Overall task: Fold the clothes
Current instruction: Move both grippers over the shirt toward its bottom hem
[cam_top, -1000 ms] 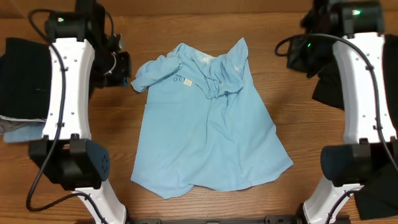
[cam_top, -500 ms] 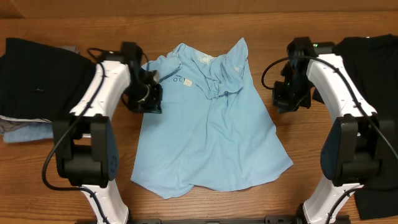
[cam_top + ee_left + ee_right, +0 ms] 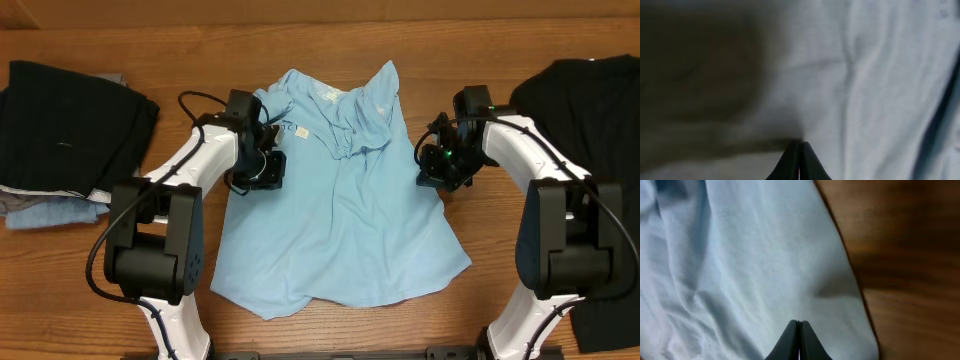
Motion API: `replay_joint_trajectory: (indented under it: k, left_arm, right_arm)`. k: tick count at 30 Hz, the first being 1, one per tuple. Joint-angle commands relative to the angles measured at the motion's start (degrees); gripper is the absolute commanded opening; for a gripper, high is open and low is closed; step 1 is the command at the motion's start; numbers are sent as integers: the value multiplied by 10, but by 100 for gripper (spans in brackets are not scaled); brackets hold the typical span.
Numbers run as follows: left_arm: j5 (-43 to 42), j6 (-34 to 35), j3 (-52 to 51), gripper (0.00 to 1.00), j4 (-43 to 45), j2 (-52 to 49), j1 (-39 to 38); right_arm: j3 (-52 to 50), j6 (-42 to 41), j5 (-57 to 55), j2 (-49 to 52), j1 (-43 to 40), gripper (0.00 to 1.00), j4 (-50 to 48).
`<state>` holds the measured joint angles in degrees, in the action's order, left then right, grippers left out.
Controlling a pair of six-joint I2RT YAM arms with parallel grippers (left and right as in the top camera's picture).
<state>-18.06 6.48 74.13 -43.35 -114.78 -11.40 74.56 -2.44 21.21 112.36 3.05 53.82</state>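
We see a light blue T-shirt lying in the middle of the brown table. It is spread out and not folded. The top part, far from the arms' bases, is bunched up and wrinkly. The bottom part lies flatter, and its bottom edge curls a little.

Our left gripper is down at the left side of the shirt, near the top, right over the blue cloth. In the left wrist view the left gripper has its two fingers squeezed tight together, and the tips point at the cloth. That picture is blurry and dark on one side.

Our right gripper is at the right edge of the shirt, just where the cloth meets the wood. In the right wrist view the right gripper is squeezed tight too, with its tips over the blue cloth. The bare wood shows just beside the shirt's edge.

A plain black shirt lies at the far right of the table. A pile of folded clothes sits at the far left, well apart from the blue shirt.
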Motion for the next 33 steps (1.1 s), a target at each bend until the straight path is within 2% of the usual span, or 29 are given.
replay_joint_trajectory:
  k: [1,4,12,18,20,26,28,31,32,33]
  left_arm:
    - [47,14,-21,4,10,-4,-2]
    - [72,15,-21,4,16,-4,-2]
    - [202,31,-21,4,15,-4,-1]
    - [213,39,-21,4,17,-4,15]
    - [213,39,-21,4,18,-4,36]
    - [213,35,-21,4,30,-4,77]
    - [211,25,-21,4,46,-4,85]
    - [209,12,14,4,35,3,87]
    - [201,12,31,10,25,10,86]
    - [191,12,49,22,14,17,85]
  right_arm:
    - [-32,10,14,-4,-1,4,-30]
    - [-61,10,11,-4,-1,4,-74]
    - [-66,-9,-1,-4,-1,4,-128]
    - [-66,-23,-3,-4,0,4,-174]
    - [-66,-52,-44,-4,3,4,-210]
    - [-63,-53,-47,-4,6,4,-264]
    - [-42,-53,-47,-4,6,4,-260]
    - [49,-53,-47,-6,6,4,-181]
    - [78,-52,-49,-7,6,4,-155]
    - [107,-50,-53,-9,6,4,-125]
